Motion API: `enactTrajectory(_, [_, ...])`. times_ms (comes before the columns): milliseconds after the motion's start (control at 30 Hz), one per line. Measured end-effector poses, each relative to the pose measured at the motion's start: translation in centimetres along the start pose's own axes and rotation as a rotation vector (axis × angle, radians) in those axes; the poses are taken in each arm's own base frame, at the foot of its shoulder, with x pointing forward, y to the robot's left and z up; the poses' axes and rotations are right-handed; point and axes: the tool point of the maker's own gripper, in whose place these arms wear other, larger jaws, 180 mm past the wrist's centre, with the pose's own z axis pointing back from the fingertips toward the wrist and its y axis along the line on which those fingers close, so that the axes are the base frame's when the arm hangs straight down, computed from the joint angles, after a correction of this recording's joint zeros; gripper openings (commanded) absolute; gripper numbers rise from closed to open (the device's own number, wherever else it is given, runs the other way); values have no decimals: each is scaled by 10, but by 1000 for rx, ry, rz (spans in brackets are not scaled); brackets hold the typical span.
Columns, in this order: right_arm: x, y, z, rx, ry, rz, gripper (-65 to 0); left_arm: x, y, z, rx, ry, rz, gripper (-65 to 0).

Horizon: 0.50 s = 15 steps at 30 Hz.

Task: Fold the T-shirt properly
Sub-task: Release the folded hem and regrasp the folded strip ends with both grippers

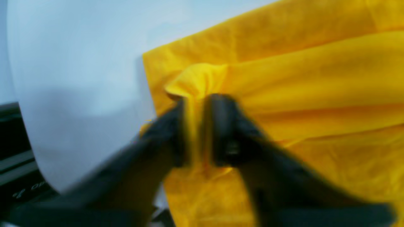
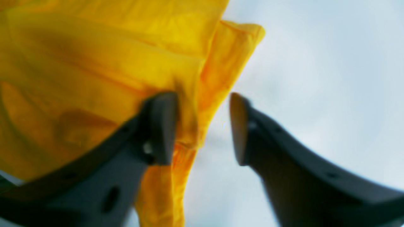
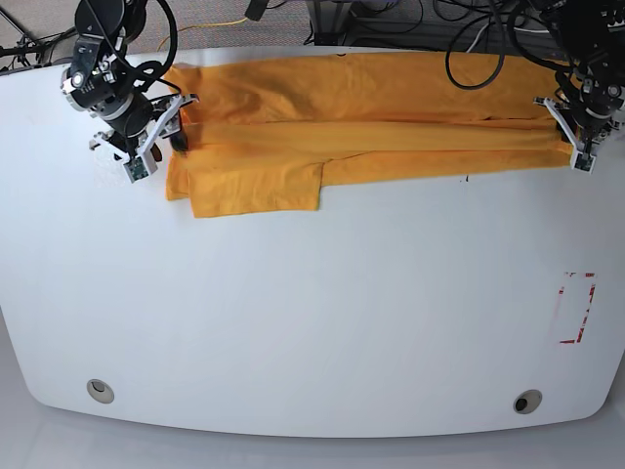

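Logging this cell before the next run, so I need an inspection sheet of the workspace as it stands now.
Surface: white table, with red marks near one edge and two round fittings along the near edge.
Job's things: T-shirt lies in a long folded band along the far side, one flap hanging lower.
Clutter: nothing seen.
Grippers: left gripper has cloth bunched between its fingers, whether clamped is unclear from the blur; right gripper is open, one finger against the shirt's edge.
Cables: black cables loop behind the table's far edge.
Surroundings: floor and equipment behind the table, too dim to name.
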Motion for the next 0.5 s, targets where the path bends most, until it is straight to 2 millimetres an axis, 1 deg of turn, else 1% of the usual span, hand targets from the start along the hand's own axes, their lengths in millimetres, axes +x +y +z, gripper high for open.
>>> enactTrajectory(67, [0,-4,2,-9,-6,-10,-119,0,0,0,1,0,0,-253])
enactTrajectory(100, [1,-8,4,-20,-14,-18,-108,1,0,0,1,-4,1,-239])
enactTrajectory(200, [4,-24,14,-72,-33,-33,-113,4,2,0,5,-5,2,-249])
enactTrajectory(233, [7,-30,17,-89,-45,-41,-113,7,4,1,12,-3,2,-251])
enactTrajectory(300, [16,-32,18,-78,-74,-65,-113,20,9,5,35,-28,-7,-253])
enactTrajectory(400, [45,-29,17,-36,-162,-57,-122,50,20,17,78,-117,-22,-253])
enactTrajectory(467, [68,-24,12,-1,-216,-34,-136,63,23,25,97,-159,-33,-253])
enactTrajectory(500, [73,-24,5,10,-204,-29,-143,64,21,26,99,-162,-33,-253])
